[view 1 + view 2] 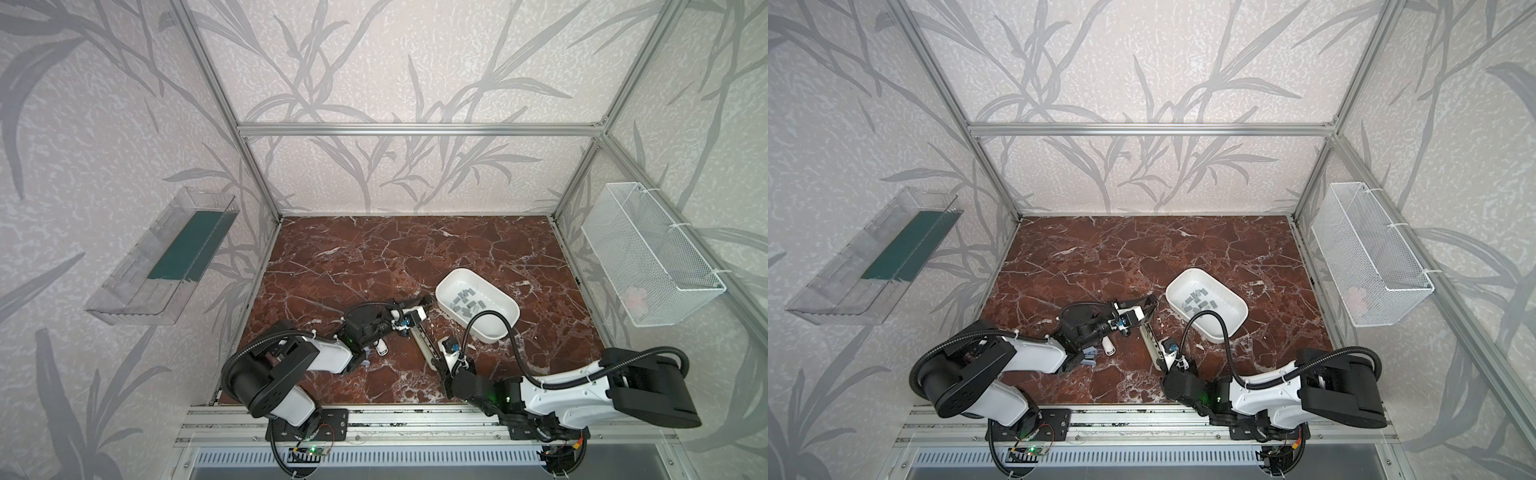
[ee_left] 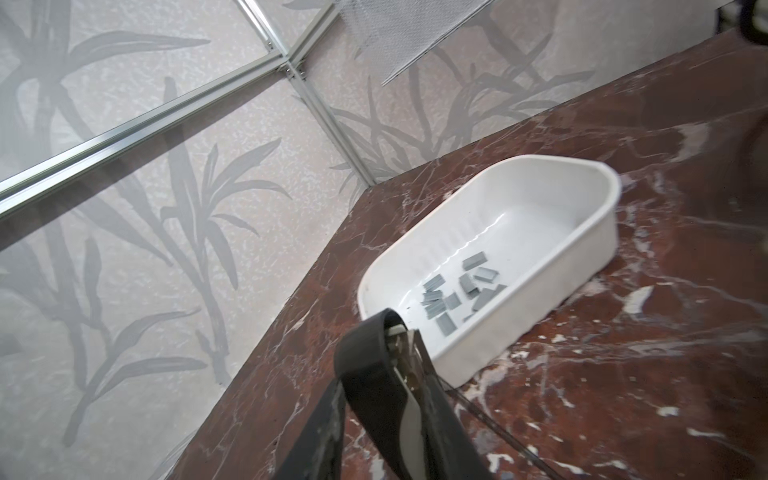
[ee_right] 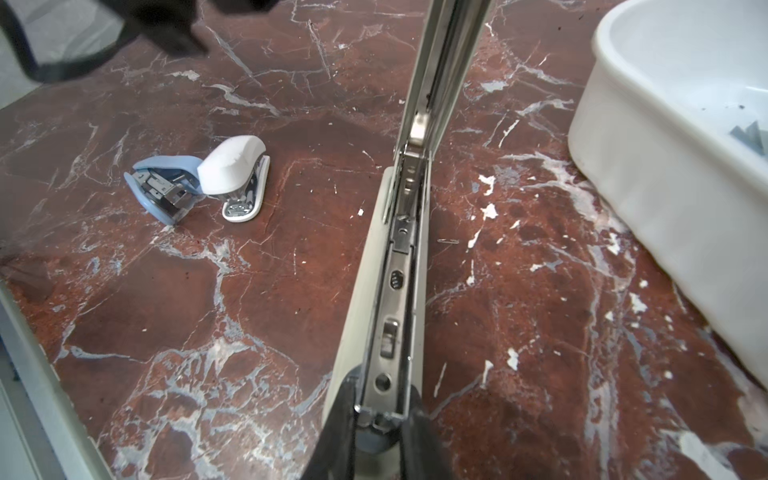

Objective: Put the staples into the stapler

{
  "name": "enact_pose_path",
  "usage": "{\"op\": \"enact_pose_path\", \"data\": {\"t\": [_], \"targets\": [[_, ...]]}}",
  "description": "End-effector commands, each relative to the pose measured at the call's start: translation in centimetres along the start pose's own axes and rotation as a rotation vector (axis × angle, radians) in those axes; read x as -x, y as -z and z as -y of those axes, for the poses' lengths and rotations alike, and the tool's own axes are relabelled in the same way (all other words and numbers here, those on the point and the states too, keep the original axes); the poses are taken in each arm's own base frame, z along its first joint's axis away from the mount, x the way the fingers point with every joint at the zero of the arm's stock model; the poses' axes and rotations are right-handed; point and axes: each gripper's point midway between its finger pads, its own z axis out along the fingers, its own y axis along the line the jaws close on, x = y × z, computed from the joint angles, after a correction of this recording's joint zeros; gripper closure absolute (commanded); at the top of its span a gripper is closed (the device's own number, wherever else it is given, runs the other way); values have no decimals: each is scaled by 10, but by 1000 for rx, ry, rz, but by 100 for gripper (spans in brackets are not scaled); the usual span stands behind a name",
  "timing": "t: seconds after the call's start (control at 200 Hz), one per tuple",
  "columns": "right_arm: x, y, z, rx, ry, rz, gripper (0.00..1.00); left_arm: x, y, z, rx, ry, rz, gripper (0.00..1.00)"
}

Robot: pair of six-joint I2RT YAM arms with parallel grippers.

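- Nearest the front edge on the left, the left arm reaches across the middle. The left gripper (image 2: pixel 399 332) has its fingers drawn narrow around the tip of the cover (image 3: pixel 440 62) of the stapler (image 1: pixel 424 340) and holds it raised. How firmly it pinches I cannot tell.
- Just in front of that arm's outstretched part, two small staplers lie on the marble table (image 1: pixel 374 257), a blue one (image 3: pixel 162 191) touching a white one (image 3: pixel 235 178). Neither is held, and both lie apart from the long one.
- At the middle, the long stapler's base lies flat with its metal channel facing up. The right wrist view shows no strip in the stretch of channel it covers.
- At the base's near end, the right gripper (image 3: pixel 382 411) is closed on the stapler and pins it to the table.
- Further right, the white tub (image 2: pixel 540 311) stands just beyond the raised cover. All the staples (image 2: pixel 457 295) lie loose on its floor, some overlapping.
- Step in hand, as I judge it: the stapler is opened and steadied, and no strip has been fetched yet.
- The next move calls for one gripper to pinch a single thin strip off the tub floor and line it up with the channel. The left gripper sits closest, though letting go may drop the cover.
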Motion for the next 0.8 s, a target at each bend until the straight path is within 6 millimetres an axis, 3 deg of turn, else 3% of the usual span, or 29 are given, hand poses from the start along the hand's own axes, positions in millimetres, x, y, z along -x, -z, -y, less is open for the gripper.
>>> {"op": "enact_pose_path", "data": {"t": [0.0,0.42,0.64,0.795], "targets": [[-6,0,-21,72,46,-33,100,-12,-10,-35,145,38,-42,66],[-8,-4,-16,23,28,-37,100,-78,-32,-69,283,79,-184,59],[-3,-12,-12,-56,7,-37,100,-70,-29,-80,304,53,-187,54],[3,-33,3,-108,-56,-72,100,-36,-18,-89,259,63,-185,50]]}}
